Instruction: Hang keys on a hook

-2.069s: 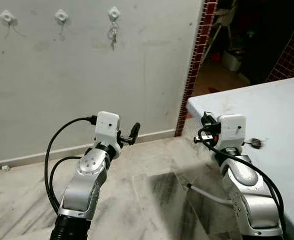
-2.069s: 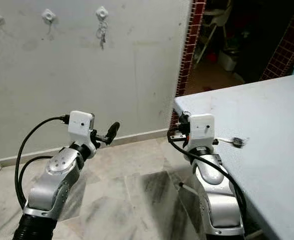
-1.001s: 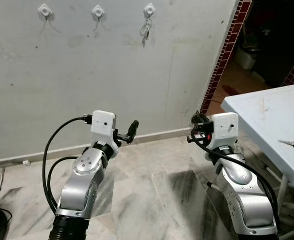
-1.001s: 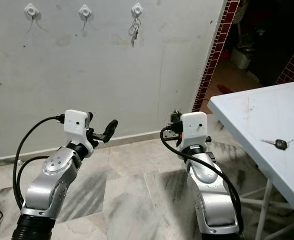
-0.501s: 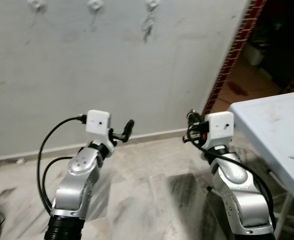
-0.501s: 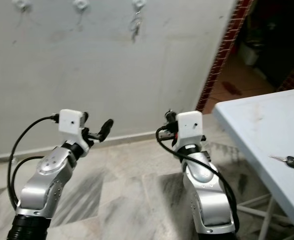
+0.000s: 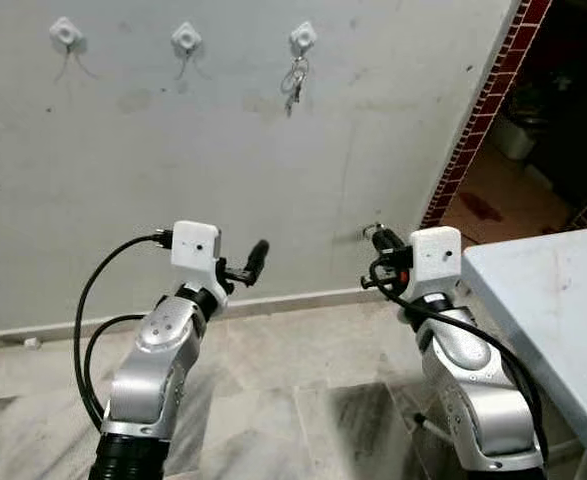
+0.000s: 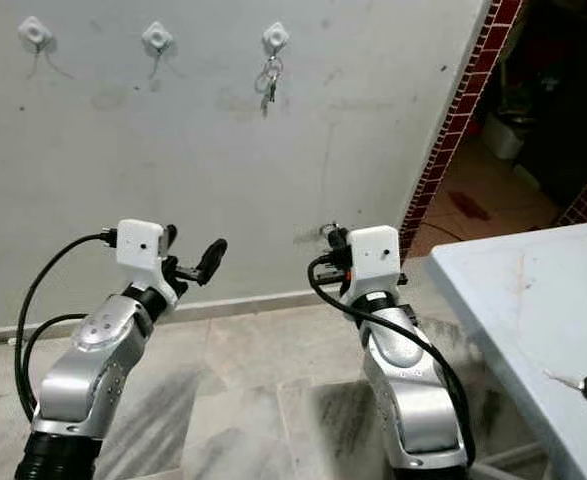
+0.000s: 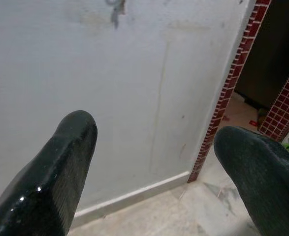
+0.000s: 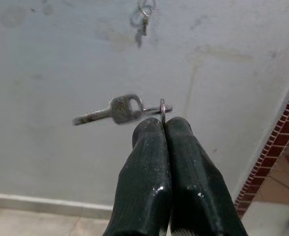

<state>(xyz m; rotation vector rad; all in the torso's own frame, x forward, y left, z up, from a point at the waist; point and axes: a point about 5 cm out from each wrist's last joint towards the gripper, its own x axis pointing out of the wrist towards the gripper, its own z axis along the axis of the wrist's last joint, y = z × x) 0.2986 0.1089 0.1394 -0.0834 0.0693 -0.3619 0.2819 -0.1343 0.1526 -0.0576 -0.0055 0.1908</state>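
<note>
The small silver key on its thin metal ring (image 10: pixel 119 110) is pinched at the ring by the right end effector (image 10: pixel 163 129), whose two black fingers are pressed together on it; the key's long axis sticks out sideways from the fingertips, roughly level, not hanging down. The end effector itself is held out in front of the robot at mid height, right of centre in the head views (image 7: pixel 378 240), well short of the wall.

The three white square wall hooks sit in a row high on the far grey plaster wall (image 7: pixel 173 150). The right-hand hook (image 7: pixel 302 39) already carries a hanging bunch of keys (image 7: pixel 293 82); the middle hook (image 7: pixel 186 39) and the left hook (image 7: pixel 64 32) look free. All of them lie up, farther away and to the left of the held ring, the occupied one nearest to it. The right arm is the one carrying the key, so I judge the coming move to be a reach up and forward, with the ring turned so that its opening faces a hook's prong.

The left end effector (image 9: pixel 154 162) has its fingers spread wide and empty, raised on the left and pointing about level toward the wall.

A pale blue worktop (image 8: pixel 533 300) stands near on the right, with a black-headed key (image 8: pixel 585 386) lying on it.
</note>
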